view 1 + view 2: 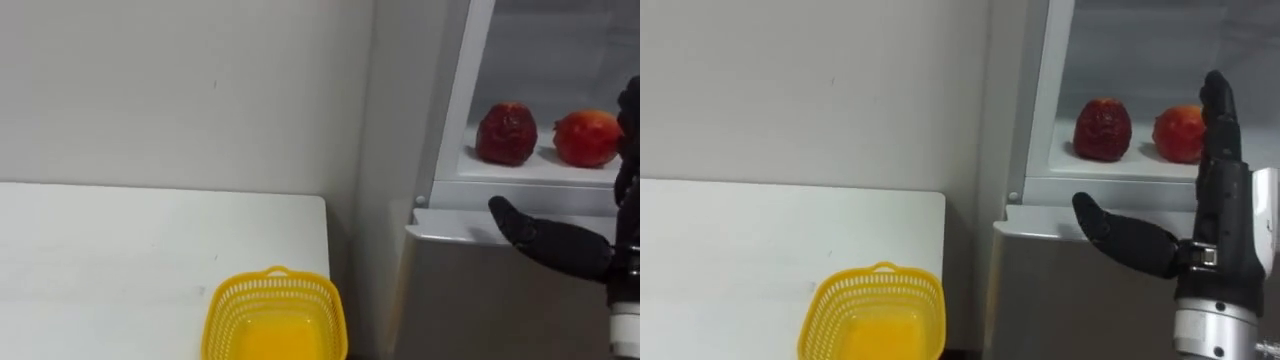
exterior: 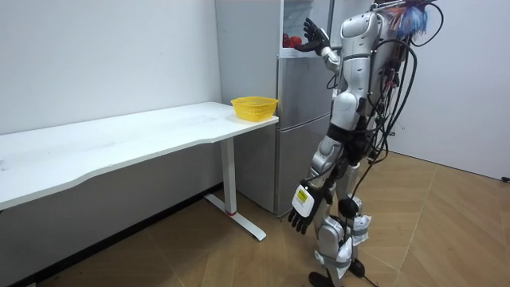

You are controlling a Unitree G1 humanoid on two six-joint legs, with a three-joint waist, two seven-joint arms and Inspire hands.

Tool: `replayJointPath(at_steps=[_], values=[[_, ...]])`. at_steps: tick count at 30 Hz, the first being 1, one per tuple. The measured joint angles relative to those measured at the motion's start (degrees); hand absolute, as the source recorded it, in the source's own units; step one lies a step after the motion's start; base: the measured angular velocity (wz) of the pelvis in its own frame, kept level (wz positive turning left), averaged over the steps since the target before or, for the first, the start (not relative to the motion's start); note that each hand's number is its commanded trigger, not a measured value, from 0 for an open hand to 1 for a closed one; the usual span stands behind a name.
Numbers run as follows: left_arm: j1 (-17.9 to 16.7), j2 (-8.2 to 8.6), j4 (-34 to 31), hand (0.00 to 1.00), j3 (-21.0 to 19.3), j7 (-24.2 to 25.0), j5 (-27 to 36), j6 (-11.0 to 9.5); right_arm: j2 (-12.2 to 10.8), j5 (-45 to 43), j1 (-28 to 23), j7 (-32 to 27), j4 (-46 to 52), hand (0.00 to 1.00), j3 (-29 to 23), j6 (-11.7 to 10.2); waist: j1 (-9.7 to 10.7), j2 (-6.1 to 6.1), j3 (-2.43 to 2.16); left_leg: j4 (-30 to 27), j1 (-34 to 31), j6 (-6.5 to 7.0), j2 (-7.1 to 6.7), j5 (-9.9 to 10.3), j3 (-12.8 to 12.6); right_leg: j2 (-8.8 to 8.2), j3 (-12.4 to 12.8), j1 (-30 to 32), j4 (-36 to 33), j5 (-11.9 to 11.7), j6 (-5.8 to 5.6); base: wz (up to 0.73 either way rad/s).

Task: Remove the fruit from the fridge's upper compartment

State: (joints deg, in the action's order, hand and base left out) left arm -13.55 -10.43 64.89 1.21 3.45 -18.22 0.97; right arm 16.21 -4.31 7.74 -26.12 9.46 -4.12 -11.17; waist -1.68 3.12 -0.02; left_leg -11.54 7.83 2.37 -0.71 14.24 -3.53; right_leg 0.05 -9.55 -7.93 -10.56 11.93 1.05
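The robot stands facing the fridge (image 1: 1060, 290), and its right hand (image 1: 1225, 220) is raised in front of the open upper compartment. The fingers point straight up and the thumb is spread wide to the left. The hand holds nothing.

Two red fruits sit on the white shelf (image 1: 1110, 165) beyond the hand. The brighter fruit (image 1: 1178, 135) is just left of the fingertips, with its right edge hidden behind the fingers. The darker, wrinkled fruit (image 1: 1102, 130) is further left, above the tip of the thumb. Whether a finger touches the brighter fruit cannot be told.

Down and to the left of the hand, a yellow basket (image 1: 875, 315) rests on the white table (image 1: 740, 250). The left hand (image 2: 303, 211) hangs by the thigh with its fingers relaxed.
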Motion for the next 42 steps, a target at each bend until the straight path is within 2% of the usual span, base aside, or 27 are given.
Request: replayJointPath(at_steps=[5, 9, 12, 16, 20, 24, 27, 33, 38, 42], values=[[0.2, -0.02, -0.5, 0.0, -0.9, 0.8, -0.1, 0.5, 0.1, -0.2, 0.9, 0.9, -1.3, 0.0, 0.0, 1.0, -0.4, 0.36, 0.16, -0.3, -0.1, -0.02, 0.02, 0.0, 0.5, -0.11, -0.2, -0.4, -0.1, 0.0, 0.03, 0.03], [0.2, -0.11, -0.5, 0.0, -1.2, 1.1, -0.1, 0.8, 0.1, -0.1, 3.4, 1.8, -4.0, 0.0, 0.0, 1.3, -0.5, 0.94, 0.39, -0.1, -0.2, -0.02, 0.02, 0.0, 0.6, -0.12, -0.2, -0.1, -0.1, -0.1, 0.11, 0.0], [0.3, -0.33, -0.5, 0.0, -1.2, 1.1, -0.1, 0.7, 2.1, 0.2, 6.3, 1.9, -7.3, 0.0, 0.0, 1.3, -1.0, 1.33, 0.53, -0.2, -0.2, -0.02, 0.02, 0.0, 0.6, -0.05, -0.2, -0.2, -0.1, -0.1, 0.15, 0.0], [0.3, -0.35, -0.5, 0.0, -1.7, 1.1, -0.3, 1.4, 3.4, 1.7, 8.2, 1.9, -9.2, 0.0, -0.5, 1.3, -1.9, 1.91, 0.44, -0.2, -0.3, -0.12, 0.02, -0.1, 1.0, -0.05, -0.7, -0.3, 0.0, -0.1, 0.15, 0.04], [0.1, -0.34, -0.6, 0.0, -1.5, 0.8, -0.2, 1.6, 3.7, 2.6, 9.1, 1.8, -11.5, 0.0, -0.4, 1.9, -2.5, 2.14, 0.28, -0.2, -0.2, -0.13, 0.02, -0.1, 1.2, -0.01, -0.7, -0.4, 0.0, -0.1, 0.16, 0.02], [0.1, -0.35, -0.8, 0.0, -1.6, -0.2, -0.2, 1.6, 4.0, 4.5, 9.3, 1.7, -12.1, 0.0, -0.4, 2.5, -3.1, 1.73, 0.54, -0.3, -0.2, -0.12, 0.04, -0.1, 1.4, -0.1, -0.8, -0.3, 0.0, -0.1, 0.15, 0.0], [0.0, -0.37, -1.0, 0.0, -1.6, -0.7, -0.2, 1.6, 4.0, 5.6, 9.3, 1.7, -12.5, 0.0, -0.4, 2.5, -3.1, 1.7, 0.54, -0.3, -0.3, -0.14, 0.04, -0.1, 1.5, -0.15, -1.1, -0.3, 0.0, -0.1, 0.15, 0.0], [0.0, -0.39, -1.0, 0.0, -2.1, -0.8, -0.2, 1.6, 4.3, 6.4, 9.3, 1.7, -12.8, 0.0, -0.4, 2.5, -3.1, 2.01, 0.32, -0.5, -0.2, -0.13, -0.02, -0.2, 1.9, -0.27, -1.7, -0.9, -0.1, -0.1, 0.15, 0.04], [0.0, -0.4, -1.0, 0.0, -2.1, -1.0, -0.3, 2.2, 4.5, 6.4, 9.3, 1.6, -13.4, 0.0, -0.4, 3.2, -3.1, 1.71, 0.31, -0.6, -0.3, -0.14, -0.03, -0.2, 2.0, -0.27, -1.7, -1.1, -0.2, -0.1, 0.17, 0.01], [-0.2, -0.39, -1.0, 0.0, -2.0, -1.5, -0.3, 2.8, 4.5, 6.6, 9.3, 1.2, -13.5, 0.0, -0.4, 3.6, -3.1, 0.94, 0.03, -0.7, -0.3, -0.14, -0.03, -0.2, 2.1, -0.36, -2.0, -1.1, -0.3, -0.2, 0.28, 0.0]])
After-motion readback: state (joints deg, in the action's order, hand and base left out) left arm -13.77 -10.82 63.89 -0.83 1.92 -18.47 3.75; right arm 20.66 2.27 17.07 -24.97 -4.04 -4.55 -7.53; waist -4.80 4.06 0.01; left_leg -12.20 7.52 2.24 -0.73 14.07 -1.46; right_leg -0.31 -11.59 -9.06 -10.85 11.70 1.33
